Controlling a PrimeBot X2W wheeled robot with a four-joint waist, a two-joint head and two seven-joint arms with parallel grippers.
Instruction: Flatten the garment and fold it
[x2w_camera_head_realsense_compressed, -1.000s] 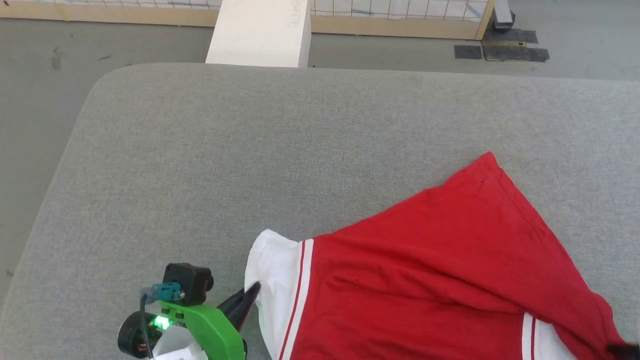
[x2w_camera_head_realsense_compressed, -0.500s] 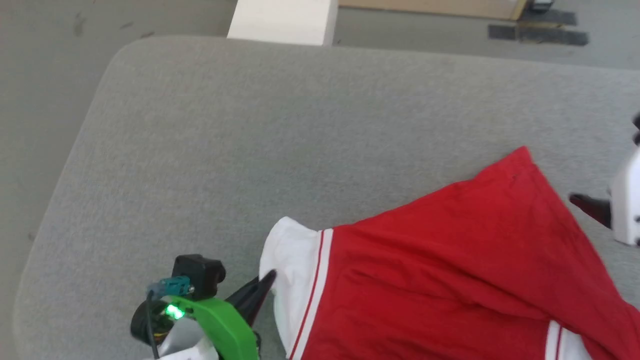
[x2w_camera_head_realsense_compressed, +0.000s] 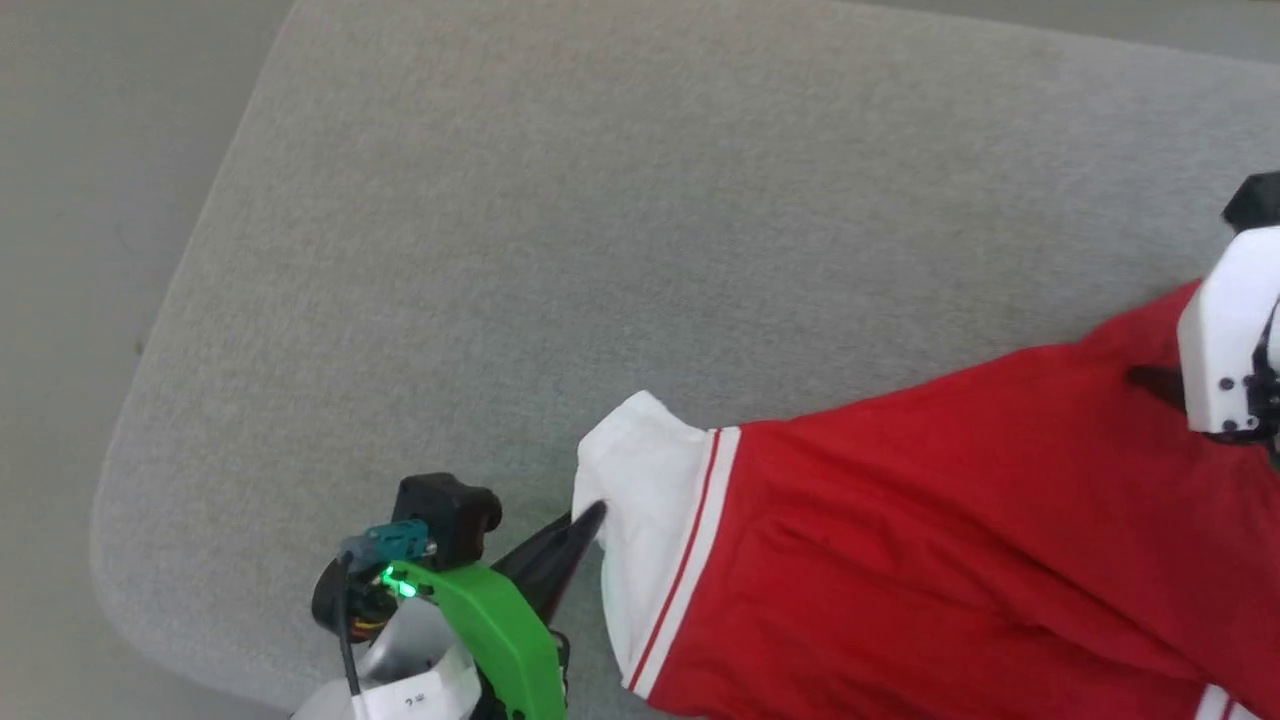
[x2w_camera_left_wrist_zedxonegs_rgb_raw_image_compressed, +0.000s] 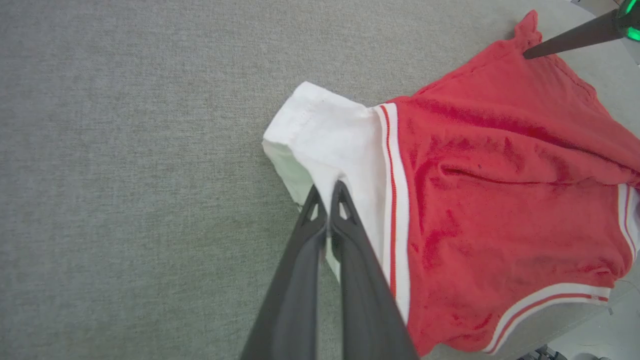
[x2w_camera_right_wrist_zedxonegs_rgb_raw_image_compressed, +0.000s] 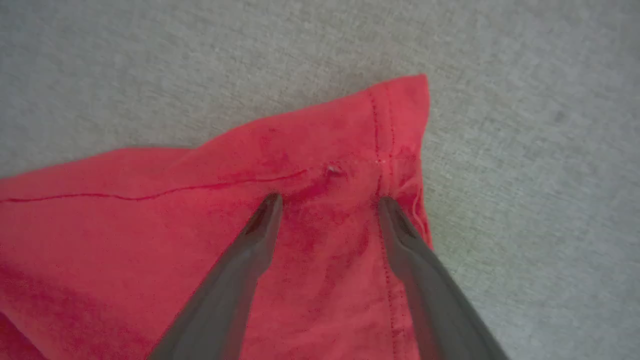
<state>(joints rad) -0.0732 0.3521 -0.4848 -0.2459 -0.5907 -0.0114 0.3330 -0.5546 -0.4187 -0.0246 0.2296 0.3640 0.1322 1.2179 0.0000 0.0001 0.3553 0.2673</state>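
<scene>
The garment (x2w_camera_head_realsense_compressed: 950, 520) lies back side up on the grey padded table (x2w_camera_head_realsense_compressed: 600, 250), its red body rumpled and one white sleeve (x2w_camera_head_realsense_compressed: 640, 480) with red-and-white trim pointing left. My left gripper (x2w_camera_head_realsense_compressed: 597, 512) is shut on that sleeve's edge; the left wrist view shows its fingertips (x2w_camera_left_wrist_zedxonegs_rgb_raw_image_compressed: 327, 189) pinching white cloth of the garment (x2w_camera_left_wrist_zedxonegs_rgb_raw_image_compressed: 490, 190). My right gripper (x2w_camera_head_realsense_compressed: 1150, 380) is at the right edge, over the red hem corner. In the right wrist view it (x2w_camera_right_wrist_zedxonegs_rgb_raw_image_compressed: 327, 201) stands open, both tips still moving above the garment (x2w_camera_right_wrist_zedxonegs_rgb_raw_image_compressed: 200, 250) just inside the stitched corner. The lettering is hidden.
The table's rounded front-left corner (x2w_camera_head_realsense_compressed: 120, 560) is close to my left arm, with grey floor (x2w_camera_head_realsense_compressed: 80, 200) beyond it. Bare grey padding stretches behind and left of the garment.
The head camera has tilted down and shifted. My right gripper has come in from the right, opened and moved over the hem corner. The left gripper keeps its hold on the sleeve.
</scene>
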